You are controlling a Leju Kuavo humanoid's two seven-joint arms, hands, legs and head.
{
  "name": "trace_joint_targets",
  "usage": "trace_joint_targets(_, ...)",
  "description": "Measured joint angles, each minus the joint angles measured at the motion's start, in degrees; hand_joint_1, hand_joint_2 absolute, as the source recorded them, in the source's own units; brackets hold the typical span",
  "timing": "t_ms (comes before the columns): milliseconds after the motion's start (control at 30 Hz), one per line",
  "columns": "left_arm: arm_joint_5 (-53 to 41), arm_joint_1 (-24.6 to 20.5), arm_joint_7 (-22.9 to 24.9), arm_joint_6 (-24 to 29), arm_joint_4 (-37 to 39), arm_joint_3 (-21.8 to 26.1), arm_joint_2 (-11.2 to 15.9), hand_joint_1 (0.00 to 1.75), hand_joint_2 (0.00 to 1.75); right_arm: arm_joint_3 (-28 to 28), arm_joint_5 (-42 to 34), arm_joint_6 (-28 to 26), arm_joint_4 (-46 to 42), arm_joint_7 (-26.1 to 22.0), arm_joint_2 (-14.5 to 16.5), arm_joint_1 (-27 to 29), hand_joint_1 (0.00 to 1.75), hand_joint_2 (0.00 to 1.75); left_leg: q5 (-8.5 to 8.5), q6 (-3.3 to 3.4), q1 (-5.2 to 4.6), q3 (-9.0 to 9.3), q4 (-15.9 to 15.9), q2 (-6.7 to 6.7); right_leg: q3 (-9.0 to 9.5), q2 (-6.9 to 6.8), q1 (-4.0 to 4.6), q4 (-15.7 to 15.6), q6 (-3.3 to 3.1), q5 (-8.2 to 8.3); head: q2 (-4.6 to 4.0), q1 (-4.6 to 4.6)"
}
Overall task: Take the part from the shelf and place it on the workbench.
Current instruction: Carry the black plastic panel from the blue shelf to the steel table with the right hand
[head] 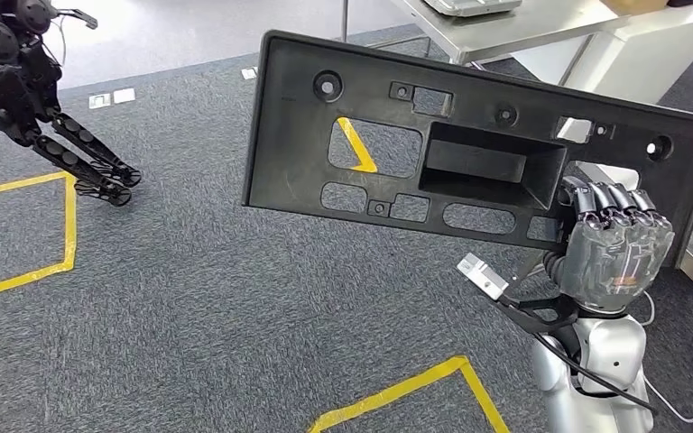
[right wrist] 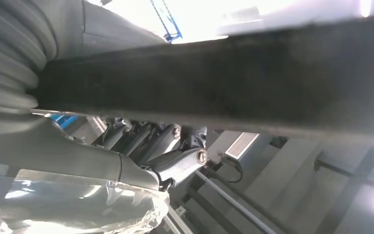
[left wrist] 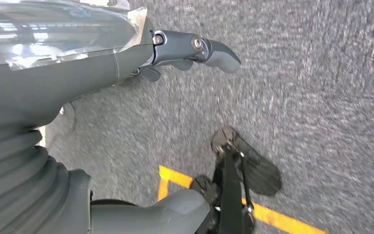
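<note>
The part [head: 469, 117] is a long flat black plastic panel with several cutouts and a deep rectangular pocket. It hangs tilted in the air above the grey carpet. My right hand [head: 618, 244] grips its lower right edge, fingers hooked through a cutout. In the right wrist view the part [right wrist: 224, 83] is a dark band across the picture, with my right hand's fingers [right wrist: 175, 161] wrapped beneath it. My left hand [left wrist: 126, 53] hangs above the carpet with fingers [left wrist: 214, 51] extended and nothing in it.
A white workbench [head: 505, 32] stands at the far right, with a white cabinet [head: 632, 54] beside it. A black mechanical frame [head: 36, 99] stands on the carpet at the far left. Yellow tape lines [head: 68, 225] mark the floor.
</note>
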Motion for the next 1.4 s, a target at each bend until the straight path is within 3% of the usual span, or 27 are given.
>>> trace_joint_targets(67, 0.08, -0.07, 0.00, 0.08, 0.01, 0.02, -0.05, 0.00, 1.75, 0.03, -0.46, 0.00, 0.35, -0.16, -0.53, -0.29, 1.75, 1.75, 0.30, 0.81, -0.36, 0.31, -0.53, 1.42, -0.55, 0.81, -0.03, -0.11, 0.81, 0.18, -0.01, -0.03)
trace_joint_targets(100, 0.10, -0.12, -0.01, 0.09, 0.01, 0.02, -0.09, 0.00, 1.75, 0.03, -0.52, 0.00, 0.53, -0.18, -0.83, -0.43, 1.75, 1.75, 0.54, 1.33, -0.39, 0.59, -0.99, 2.09, -0.93, 0.12, -0.01, 0.45, 1.04, -0.03, 0.00, 0.04)
trace_joint_targets(200, 0.11, -0.09, -0.01, 0.15, 0.00, 0.03, -0.14, 0.00, 1.75, 0.07, -0.55, 0.00, 1.13, -0.19, -1.37, -1.16, 1.75, 1.75, 0.91, 2.22, -0.48, 1.25, -2.02, 4.40, -5.04, -4.85, 0.02, 8.13, 1.03, -3.28, 0.00, 0.59)
trace_joint_targets(267, 0.12, -0.04, 0.00, 0.17, 0.00, 0.04, -0.13, 0.00, 1.75, 0.09, -0.57, 0.00, 1.55, -0.19, -1.42, -1.32, 1.75, 1.75, 0.80, 2.29, -0.68, 1.27, -2.06, 6.08, -8.38, -6.19, -0.21, 14.47, 1.32, -5.35, 0.00, 0.68)
trace_joint_targets(300, 0.14, -0.04, 0.01, 0.17, 0.00, 0.04, -0.13, 0.00, 1.75, 0.10, -0.58, 0.01, 1.75, -0.19, -1.44, -1.30, 1.75, 1.75, 0.71, 2.27, -0.74, 1.29, -2.05, 6.88, -8.73, -6.42, -0.38, 15.14, 1.70, -5.28, 0.00, 0.69)
trace_joint_targets(333, 0.16, -0.05, 0.02, 0.18, 0.00, 0.04, -0.13, 0.00, 1.75, 0.12, -0.59, 0.01, 1.96, -0.19, -1.48, -1.28, 1.75, 1.75, 0.60, 2.19, -0.76, 1.34, -2.05, 7.65, -7.85, -6.74, -0.56, 13.49, 2.21, -4.43, -0.01, 0.69)
trace_joint_targets(367, 0.25, -0.07, 0.03, 0.21, 0.00, 0.04, -0.13, 0.00, 1.75, 0.14, -0.62, 0.01, 2.15, -0.20, -1.52, -1.30, 1.75, 1.75, 0.47, 2.03, -0.75, 1.46, -2.04, 8.32, -5.80, -7.57, -0.76, 9.69, 2.74, -3.01, -0.01, 0.70)
trace_joint_targets(400, 0.36, -0.08, 0.05, 0.24, 0.00, 0.04, -0.13, 0.00, 1.75, 0.16, -0.69, 0.00, 2.32, -0.21, -1.57, -1.36, 1.75, 1.75, 0.31, 1.81, -0.81, 1.66, -2.03, 8.90, -3.56, -9.24, -0.89, 5.44, 3.01, -1.60, -0.01, 0.72)
trace_joint_targets(467, 0.55, -0.05, 0.09, 0.43, 0.00, 0.05, -0.11, 0.00, 1.75, 0.23, -0.87, -0.01, 2.69, -0.25, -1.59, -1.73, 1.75, 1.75, -0.16, 1.08, -1.09, 2.18, -2.08, 9.93, -0.32, -12.09, -0.43, -0.10, 2.73, 0.16, -0.01, 0.69)
trace_joint_targets(500, 0.60, -0.06, 0.11, 0.53, 0.00, 0.05, -0.12, 0.00, 1.75, 0.27, -0.98, 0.00, 2.90, -0.30, -1.58, -2.01, 1.75, 1.75, -0.39, 0.72, -1.23, 2.53, -2.15, 10.52, 0.10, -12.59, -0.06, -0.74, 2.26, 0.38, -0.01, 0.63)
trace_joint_targets(533, 0.65, -0.10, 0.12, 0.63, 0.00, 0.06, -0.16, 0.00, 1.75, 0.30, -1.07, 0.00, 3.12, -0.37, -1.57, -2.34, 1.75, 1.75, -0.61, 0.36, -1.26, 2.88, -2.26, 11.21, 0.22, -11.96, 0.31, -0.77, 1.86, 0.45, -0.01, 0.56)
trace_joint_targets(567, 0.69, -0.18, 0.12, 0.70, 0.00, 0.07, -0.21, 0.00, 1.75, 0.32, -1.14, 0.00, 3.33, -0.50, -1.56, -2.69, 1.75, 1.75, -0.83, 0.03, -1.13, 3.18, -2.27, 11.68, 0.26, -11.11, 0.05, -0.86, 1.39, 0.54, 0.00, 0.47)
trace_joint_targets(633, 0.77, -0.35, 0.07, 0.84, 0.00, 0.07, -0.32, 0.00, 1.75, 0.39, -1.25, -0.01, 3.82, -0.75, -1.54, -3.55, 1.75, 1.75, -2.20, -0.47, -0.72, 2.78, -0.53, 9.88, 0.48, -9.58, -0.62, -1.12, 0.44, 0.69, 0.00, 0.25)
trace_joint_targets(700, 0.80, -0.33, -0.01, 0.98, 0.01, 0.11, -0.36, 0.00, 1.75, 0.64, -1.34, 0.00, 4.51, -0.89, -1.34, -4.55, 1.75, 1.75, -5.56, -0.62, -0.51, -0.31, 5.89, 6.24, 0.64, -8.05, -0.94, -1.21, -0.59, 0.68, -0.01, -0.01)
trace_joint_targets(767, 0.89, -0.13, -0.04, 1.09, 0.02, 0.27, -0.37, 0.00, 1.75, 1.04, -1.33, 0.01, 5.36, -0.96, -0.98, -5.17, 1.75, 1.75, -8.33, -0.60, -0.55, -4.50, 13.32, 4.77, 0.70, -6.34, -0.69, -1.20, -1.06, 0.58, -0.01, -0.05)
trace_joint_targets(800, 0.94, -0.05, -0.05, 1.15, 0.02, 0.37, -0.37, 0.00, 1.75, 1.22, -1.22, 0.01, 5.75, -0.98, -0.80, -5.28, 1.75, 1.75, -8.14, -0.57, -0.55, -5.69, 14.78, 4.62, 0.78, -5.41, -0.58, -1.18, -1.06, 0.57, -0.01, -0.05)
trace_joint_targets(833, 1.00, -0.01, -0.07, 1.20, 0.02, 0.46, -0.37, 0.00, 1.75, 1.33, -1.02, 0.01, 6.13, -0.98, -0.60, -5.35, 1.75, 1.75, -6.76, -0.48, -0.54, -5.78, 13.94, 4.56, 0.91, -4.49, -0.53, -1.16, -1.05, 0.56, -0.01, -0.05)
trace_joint_targets(867, 1.03, -0.01, -0.10, 1.23, 0.02, 0.55, -0.37, 0.00, 1.75, 1.40, -0.77, 0.01, 6.48, -0.98, -0.42, -5.44, 1.75, 1.75, -4.49, -0.38, -0.47, -4.85, 11.02, 4.26, 1.06, -3.61, -0.52, -1.13, -1.02, 0.53, -0.01, -0.06)
trace_joint_targets(933, 1.07, -0.04, -0.19, 1.26, 0.02, 0.77, -0.36, 0.00, 1.75, 1.50, -0.31, 0.01, 7.14, -0.97, -0.03, -5.85, 1.75, 1.75, -0.22, -0.18, -0.15, -1.85, 3.24, 2.20, 1.11, -2.05, -0.35, -0.86, -0.74, 0.35, -0.01, -0.07)
trace_joint_targets(1000, 1.10, -0.06, -0.28, 1.27, 0.02, 0.95, -0.36, 0.00, 1.75, 1.61, -0.16, 0.01, 7.81, -0.96, 0.20, -6.52, 1.75, 1.75, 1.08, 0.09, -0.13, -0.29, -0.66, 0.83, 0.76, -0.81, -0.09, -0.67, -0.15, 0.23, -0.01, 0.01)
trace_joint_targets(1067, 1.17, -0.20, -0.35, 1.28, 0.03, 0.98, -0.39, 0.00, 1.75, 1.68, -0.21, 0.01, 8.46, -0.97, 0.27, -7.21, 1.75, 1.75, 1.08, 0.77, -0.51, 0.00, -1.15, 1.81, 0.30, 0.13, 0.04, -0.78, 0.62, 0.30, 0.00, 0.06)
trace_joint_targets(1133, 1.21, -0.35, -0.42, 1.28, 0.03, 0.98, -0.44, 0.00, 1.75, 1.72, -0.31, 0.01, 9.02, -0.98, 0.25, -7.80, 1.75, 1.75, 1.40, 1.72, -0.65, 0.49, -1.80, 2.98, -0.55, -1.81, 0.03, 0.53, 1.11, -0.28, 0.00, 0.16)
trace_joint_targets(1200, 1.26, -0.32, -0.48, 1.29, 0.02, 1.02, -0.45, 0.00, 1.75, 1.80, -0.47, 0.01, 9.61, -1.00, 0.25, -8.50, 1.75, 1.75, 1.51, 2.38, -0.72, 0.87, -2.25, 4.25, -3.37, -5.14, -0.04, 6.04, 1.09, -2.63, -0.01, 0.36)
trace_joint_targets(1267, 1.44, -0.25, -0.51, 1.31, 0.02, 1.14, -0.45, 0.00, 1.75, 1.91, -0.79, 0.01, 10.37, -1.09, 0.29, -9.06, 1.75, 1.75, 1.34, 2.60, -0.84, 0.95, -2.26, 5.67, -7.25, -6.25, -0.15, 13.33, 1.22, -5.17, 0.00, 0.45)
trace_joint_targets(1300, 1.57, -0.24, -0.56, 1.31, 0.02, 1.22, -0.45, 0.00, 1.75, 1.96, -0.95, 0.01, 10.81, -1.18, 0.31, -9.24, 1.75, 1.75, 1.24, 2.58, -0.86, 1.00, -2.25, 6.35, -8.24, -6.37, -0.23, 15.08, 1.52, -5.50, 0.00, 0.46)
trace_joint_targets(1333, 1.68, -0.25, -0.63, 1.31, 0.03, 1.30, -0.46, 0.00, 1.75, 2.03, -1.06, 0.01, 11.30, -1.31, 0.32, -9.46, 1.75, 1.75, 1.12, 2.51, -0.85, 1.09, -2.24, 7.01, -8.03, -6.56, -0.32, 14.54, 1.98, -4.92, 0.00, 0.46)
trace_joint_targets(1400, 1.80, -0.26, -0.82, 1.31, 0.03, 1.42, -0.52, 0.00, 1.75, 2.27, -1.16, 0.01, 12.36, -1.62, 0.40, -10.32, 1.75, 1.75, 0.80, 2.15, -0.81, 1.46, -2.24, 8.31, -4.23, -8.26, -0.52, 7.01, 2.94, -1.84, -0.01, 0.49)
